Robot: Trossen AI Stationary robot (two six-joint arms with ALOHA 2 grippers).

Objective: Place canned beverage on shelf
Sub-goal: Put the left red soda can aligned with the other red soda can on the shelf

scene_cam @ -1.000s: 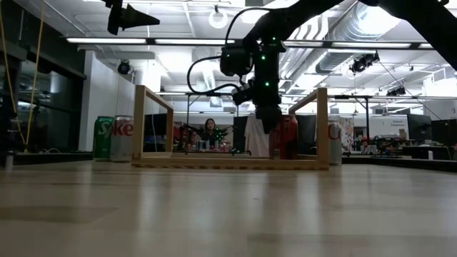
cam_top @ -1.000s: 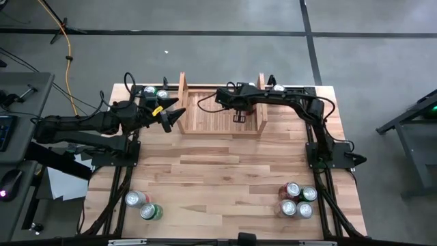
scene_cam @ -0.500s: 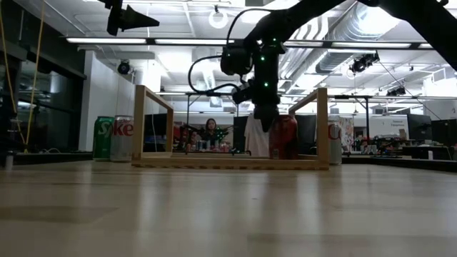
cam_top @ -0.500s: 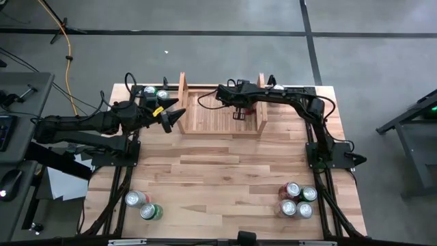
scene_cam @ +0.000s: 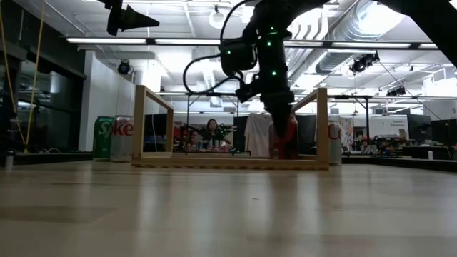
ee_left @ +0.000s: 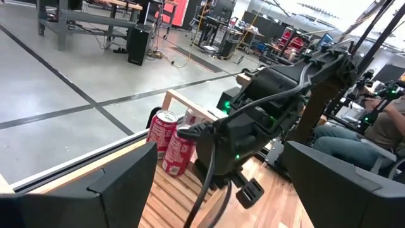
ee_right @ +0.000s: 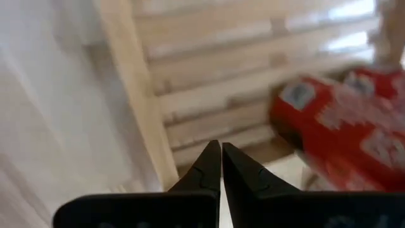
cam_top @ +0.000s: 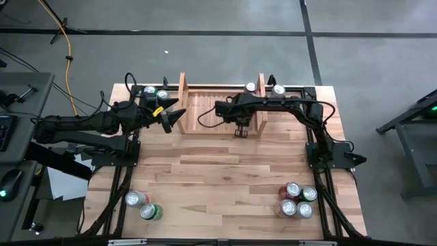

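Note:
The shelf point(cam_top: 217, 113) stands at the table's far edge. A red canned beverage point(cam_top: 250, 87) stands upright on its slatted base in the far right corner, beside the right side board; the right wrist view shows the can point(ee_right: 342, 133) too. My right gripper point(cam_top: 241, 131) is shut and empty. It points steeply down over the shelf's near edge, on the near side of the can and apart from it point(ee_right: 221, 155). My left gripper point(cam_top: 181, 115) hovers open and level just left of the shelf's left board, with nothing between its fingers.
Two cans point(cam_top: 156, 92) stand outside the shelf's left board and one can point(cam_top: 278, 89) outside the right board. Two cans point(cam_top: 142, 205) stand near the front left, and several more point(cam_top: 298, 200) at the front right. A person point(scene_cam: 210, 128) sits in the room beyond.
My right gripper, shut all the while, has drawn back from over the shelf's base toward the table's near edge and tipped more steeply down. The arm no longer covers the red can, which has stayed in the shelf's far right corner.

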